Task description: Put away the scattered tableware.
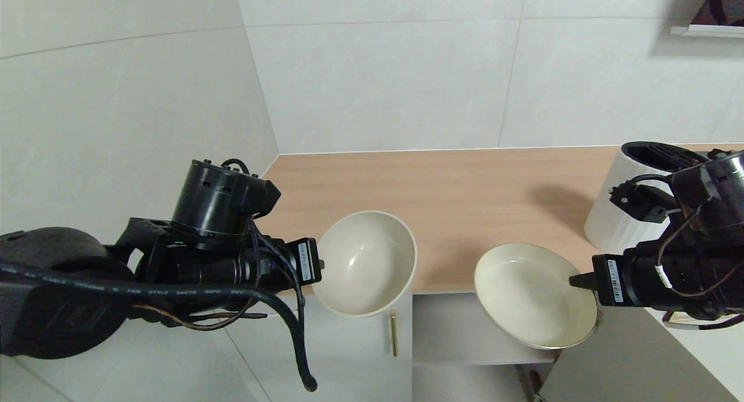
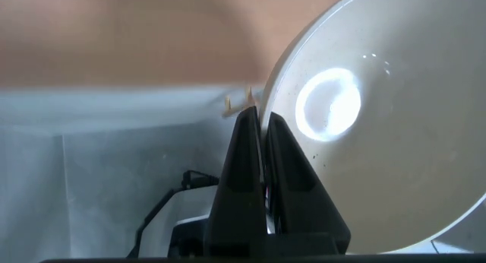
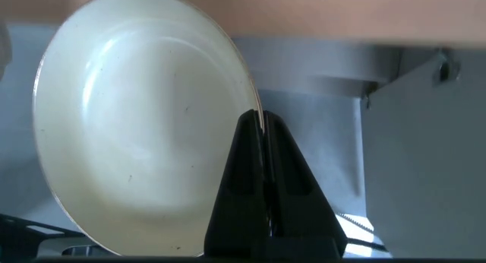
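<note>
A deep cream bowl [image 1: 366,262] hangs in the air over the front edge of the wooden counter [image 1: 465,187], held by its rim in my left gripper [image 1: 318,265], which is shut on it. In the left wrist view the bowl [image 2: 380,134] has its rim pinched between the black fingers [image 2: 247,153]. To the right, a shallow cream plate [image 1: 532,294] is held at its rim by my right gripper [image 1: 581,281], also shut. The plate [image 3: 144,134] tilts in the right wrist view, its edge clamped between the fingers [image 3: 247,164].
A white ribbed container [image 1: 622,210] with a dark top stands on the counter at the right, behind my right arm. Below the counter a cabinet stands open with a shelf [image 1: 465,338] inside. A door with a gold handle [image 1: 393,332] is to its left. Tiled walls enclose the back and left.
</note>
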### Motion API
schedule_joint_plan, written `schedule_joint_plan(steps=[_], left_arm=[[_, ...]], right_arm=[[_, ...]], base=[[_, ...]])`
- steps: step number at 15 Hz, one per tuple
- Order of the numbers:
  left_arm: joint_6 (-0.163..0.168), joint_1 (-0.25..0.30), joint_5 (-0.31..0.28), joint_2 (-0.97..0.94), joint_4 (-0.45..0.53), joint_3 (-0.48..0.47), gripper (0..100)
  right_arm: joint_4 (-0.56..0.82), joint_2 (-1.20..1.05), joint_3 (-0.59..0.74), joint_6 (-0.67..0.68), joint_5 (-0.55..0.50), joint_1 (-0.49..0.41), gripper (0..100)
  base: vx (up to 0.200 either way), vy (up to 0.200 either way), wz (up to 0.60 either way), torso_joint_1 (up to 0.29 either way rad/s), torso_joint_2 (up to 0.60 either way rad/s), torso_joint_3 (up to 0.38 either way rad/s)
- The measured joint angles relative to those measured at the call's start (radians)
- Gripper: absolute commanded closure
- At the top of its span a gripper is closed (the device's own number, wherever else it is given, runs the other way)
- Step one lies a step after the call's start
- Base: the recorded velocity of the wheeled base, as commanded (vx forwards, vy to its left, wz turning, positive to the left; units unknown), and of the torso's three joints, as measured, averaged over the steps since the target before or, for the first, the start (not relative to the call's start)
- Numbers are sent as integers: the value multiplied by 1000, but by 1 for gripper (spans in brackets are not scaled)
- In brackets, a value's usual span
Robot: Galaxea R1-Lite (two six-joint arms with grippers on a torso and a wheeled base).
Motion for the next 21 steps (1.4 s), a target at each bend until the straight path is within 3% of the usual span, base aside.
schedule_joint_plan(steps=[21], left_arm=[[1, -8, 0, 34, 0, 0, 100]], right_arm=[[0, 60, 1, 0, -1, -2, 100]], base=[[0, 0, 0, -2, 6, 3]])
